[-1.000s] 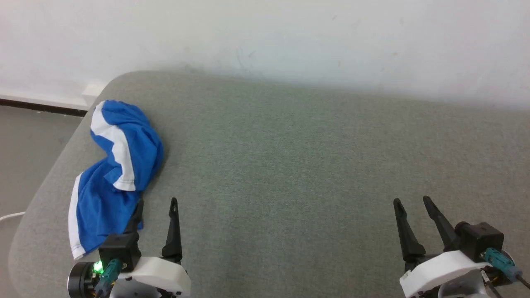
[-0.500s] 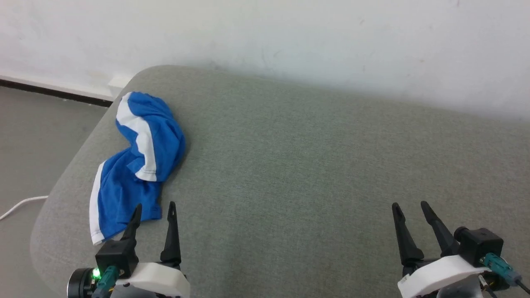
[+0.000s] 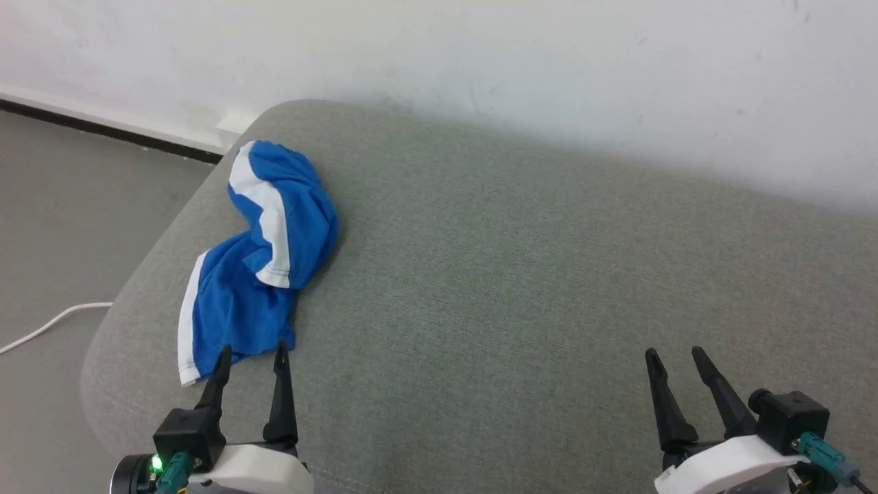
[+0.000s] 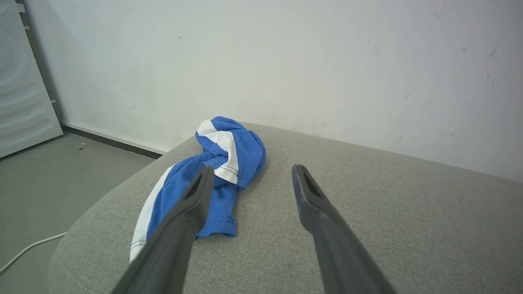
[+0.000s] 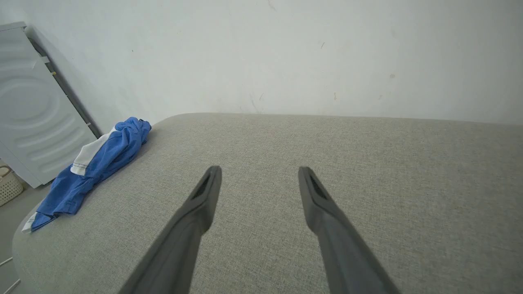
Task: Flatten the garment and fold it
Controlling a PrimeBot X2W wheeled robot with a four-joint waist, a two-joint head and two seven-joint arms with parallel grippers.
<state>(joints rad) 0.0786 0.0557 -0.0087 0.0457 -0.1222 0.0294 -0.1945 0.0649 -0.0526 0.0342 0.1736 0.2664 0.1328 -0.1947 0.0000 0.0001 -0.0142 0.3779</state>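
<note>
The blue shorts [image 3: 264,274] lie bunched up at ten o'clock on the grey bench [image 3: 514,274], not flat yet. The left pincer [image 3: 252,348], wide and empty, is by their near edge. The right pincer [image 3: 673,353], wide and empty, waits at four o'clock. Next, I think: grab an edge and spread.

The garment [image 3: 264,274] lies bunched and twisted, so its own folds hide most of its shape; which end is the waist I cannot tell. In the left wrist view, one finger [image 4: 179,228] of the left gripper [image 3: 252,347] covers part of its near edge. The bottom edge of the head view cuts off the bodies of the left gripper and the right gripper [image 3: 673,351]. The white cable [image 3: 48,326] on the floor runs out at the left edge.
</note>
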